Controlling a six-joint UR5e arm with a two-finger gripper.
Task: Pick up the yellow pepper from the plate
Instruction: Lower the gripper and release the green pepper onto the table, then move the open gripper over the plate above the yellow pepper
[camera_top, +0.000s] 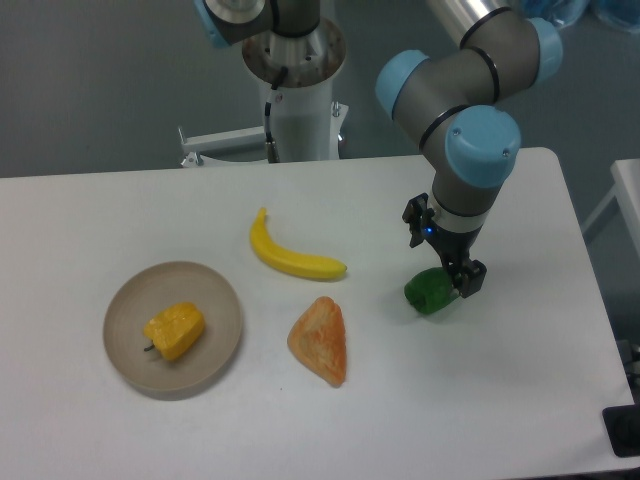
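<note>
Over the right side of the table, the gripper (453, 277) hangs well above a green pepper (430, 291), and its dark fingers (472, 279) hide part of that pepper. The fingers seem to be around the green pepper, but they are open and do not squeeze it, and I cannot tell if they touch it. Biggest of all is the white table (150, 200); its front edge and its left side are cut off by the picture. Next is the robot arm (470, 90), grey with light blue caps, and its top goes out of the picture at the upper edge. Its white base post (300, 100) stands at the back edge of the table, and the top of the post is cut off too. Then comes the plate (222, 318), round and beige-grey, near the front left corner of the table. After that is a yellow banana (293, 258) in the middle of the table, and an orange wedge (320, 340) just in front of it, toward the front edge. Both are well apart from the plate. The yellow pepper (175, 331) lies on the plate, a little left of the middle, with a tiny dark stem that is hard to make out. It is well apart from the gripper. No writing or labels can be read on anything.
</note>
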